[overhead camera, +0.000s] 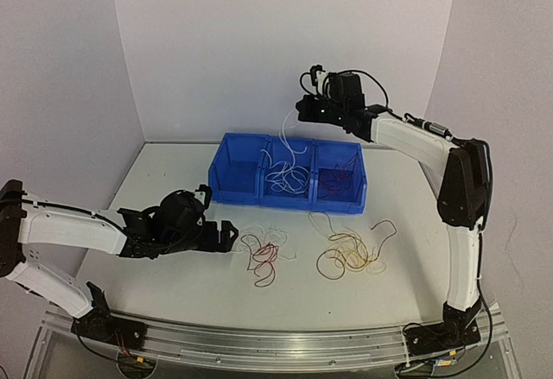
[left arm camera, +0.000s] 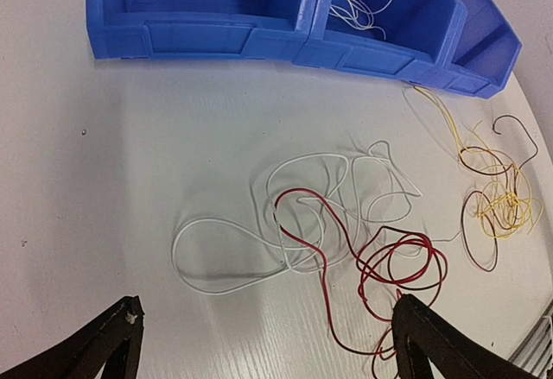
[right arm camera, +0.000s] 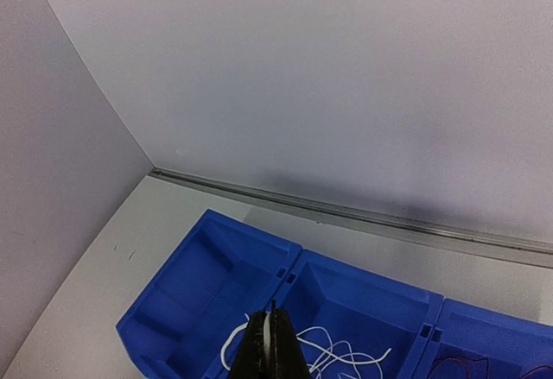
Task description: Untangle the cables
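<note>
A tangle of white (overhead camera: 278,239) and red (overhead camera: 263,267) cables lies on the table in front of the blue bins. A yellow and brown tangle (overhead camera: 350,254) lies to its right. My left gripper (overhead camera: 228,234) is open and low over the table, just left of the white and red tangle. In the left wrist view the white loops (left arm camera: 220,254) and red cable (left arm camera: 393,262) lie between the fingers (left arm camera: 432,344). My right gripper (overhead camera: 302,108) is high above the bins, shut on a white cable (right arm camera: 272,331) that hangs down into the middle bin.
Three joined blue bins (overhead camera: 235,180) stand mid-table. The left bin (right arm camera: 186,297) is empty, the middle holds white cables (overhead camera: 285,176), the right holds red cables (overhead camera: 339,179). Grey walls enclose the back and sides. A metal rail (overhead camera: 285,344) runs along the near edge.
</note>
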`<action>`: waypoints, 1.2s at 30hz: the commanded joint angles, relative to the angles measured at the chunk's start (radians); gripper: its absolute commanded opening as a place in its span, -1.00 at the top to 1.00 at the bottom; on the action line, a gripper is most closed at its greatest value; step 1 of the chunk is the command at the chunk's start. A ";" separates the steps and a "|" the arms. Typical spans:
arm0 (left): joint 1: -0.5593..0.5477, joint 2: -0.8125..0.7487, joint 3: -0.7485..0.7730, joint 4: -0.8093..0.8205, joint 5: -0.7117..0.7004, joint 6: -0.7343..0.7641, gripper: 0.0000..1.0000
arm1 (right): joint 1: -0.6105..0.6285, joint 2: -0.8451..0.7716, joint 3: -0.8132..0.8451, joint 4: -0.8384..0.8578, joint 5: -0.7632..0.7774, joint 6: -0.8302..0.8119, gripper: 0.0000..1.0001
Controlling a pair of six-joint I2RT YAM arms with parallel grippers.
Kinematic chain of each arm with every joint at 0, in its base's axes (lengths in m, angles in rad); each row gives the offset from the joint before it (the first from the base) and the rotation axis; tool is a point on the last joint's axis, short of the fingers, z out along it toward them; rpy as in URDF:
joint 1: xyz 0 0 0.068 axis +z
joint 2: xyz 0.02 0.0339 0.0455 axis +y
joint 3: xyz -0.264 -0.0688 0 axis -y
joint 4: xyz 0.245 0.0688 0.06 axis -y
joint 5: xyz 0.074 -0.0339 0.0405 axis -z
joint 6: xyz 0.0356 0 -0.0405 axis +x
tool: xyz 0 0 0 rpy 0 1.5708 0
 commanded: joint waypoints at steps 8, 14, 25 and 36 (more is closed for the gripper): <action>-0.001 0.017 0.025 -0.032 0.000 -0.020 -0.99 | 0.009 -0.014 -0.058 0.018 0.049 -0.037 1.00; -0.001 0.029 0.033 -0.040 0.001 -0.024 -0.99 | 0.024 0.077 -0.035 -0.025 0.100 -0.090 1.00; -0.001 0.017 0.021 -0.052 0.001 -0.038 -0.99 | 0.047 0.263 0.152 -0.186 0.140 -0.189 1.00; -0.001 -0.007 0.004 -0.056 -0.003 -0.041 -0.99 | 0.052 0.279 0.200 -0.316 0.066 -0.294 0.93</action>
